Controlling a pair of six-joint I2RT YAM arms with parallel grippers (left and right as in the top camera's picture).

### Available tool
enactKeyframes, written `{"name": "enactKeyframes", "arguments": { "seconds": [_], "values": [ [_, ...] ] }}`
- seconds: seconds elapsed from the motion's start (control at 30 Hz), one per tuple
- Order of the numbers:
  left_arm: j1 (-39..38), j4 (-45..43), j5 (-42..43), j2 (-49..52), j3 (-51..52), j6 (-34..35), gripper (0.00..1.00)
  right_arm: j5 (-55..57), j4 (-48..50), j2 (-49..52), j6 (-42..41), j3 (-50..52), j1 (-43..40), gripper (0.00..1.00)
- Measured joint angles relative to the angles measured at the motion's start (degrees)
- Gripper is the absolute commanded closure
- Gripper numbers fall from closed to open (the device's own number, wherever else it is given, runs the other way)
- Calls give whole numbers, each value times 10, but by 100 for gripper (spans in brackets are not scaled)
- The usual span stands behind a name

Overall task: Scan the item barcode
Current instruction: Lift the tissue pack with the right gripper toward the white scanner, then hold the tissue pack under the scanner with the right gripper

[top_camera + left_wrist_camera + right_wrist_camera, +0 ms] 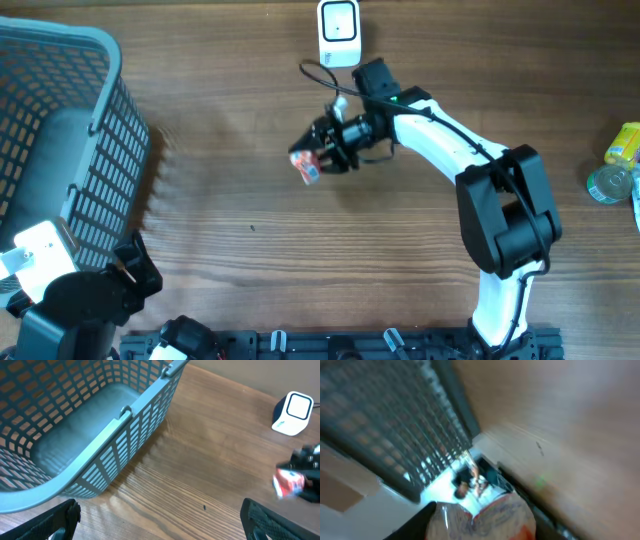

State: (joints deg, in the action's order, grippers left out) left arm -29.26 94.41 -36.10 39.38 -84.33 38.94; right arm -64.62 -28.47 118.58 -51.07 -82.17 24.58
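Note:
The item, a small red-and-white packet [307, 166], hangs above the table's middle with my right gripper [320, 156] shut on it. It sits below and left of the white barcode scanner [339, 32] at the far edge. The blurred right wrist view shows the packet [480, 517] filling the space between the dark fingers [412, 522]. The left wrist view shows the packet [287, 483] at the right edge and the scanner [293, 412] beyond it. My left gripper [162, 522] stands open over the basket's front edge near the front left corner [130, 272], holding nothing.
A grey-blue mesh basket [60, 110] takes up the left side, its rim [125, 412] close to my left gripper. A green-and-yellow bottle [615, 165] lies at the right edge. The right arm's black cable [318, 75] loops near its gripper.

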Motion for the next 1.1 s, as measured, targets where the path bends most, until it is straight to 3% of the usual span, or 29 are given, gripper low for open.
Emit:
{"name": "enactKeyframes", "arguments": {
  "seconds": [0.03, 0.17, 0.23, 0.47, 0.6, 0.87, 1.1],
  "values": [
    [0, 0, 0, 0, 0, 0, 0, 1, 53, 2, -4, 0, -1, 53],
    [0, -3, 0, 0, 0, 1, 0, 45, 414, 8, 6, -5, -19, 52],
    [0, -3, 0, 0, 0, 2, 0, 88, 478, 8, 33, -9, -29, 52],
    [0, -4, -12, 0, 0, 2, 0, 455, 519, 8, 240, -9, -28, 55],
    [0, -16, -24, 0, 0, 4, 0, 556, 614, 17, 337, -8, -25, 58],
    [0, -21, -33, 0, 0, 4, 0, 620, 791, 118, 435, -10, -25, 61],
    [0, -20, -50, 0, 0, 4, 0, 632, 795, 202, 482, -92, -25, 62]
  ]
}}
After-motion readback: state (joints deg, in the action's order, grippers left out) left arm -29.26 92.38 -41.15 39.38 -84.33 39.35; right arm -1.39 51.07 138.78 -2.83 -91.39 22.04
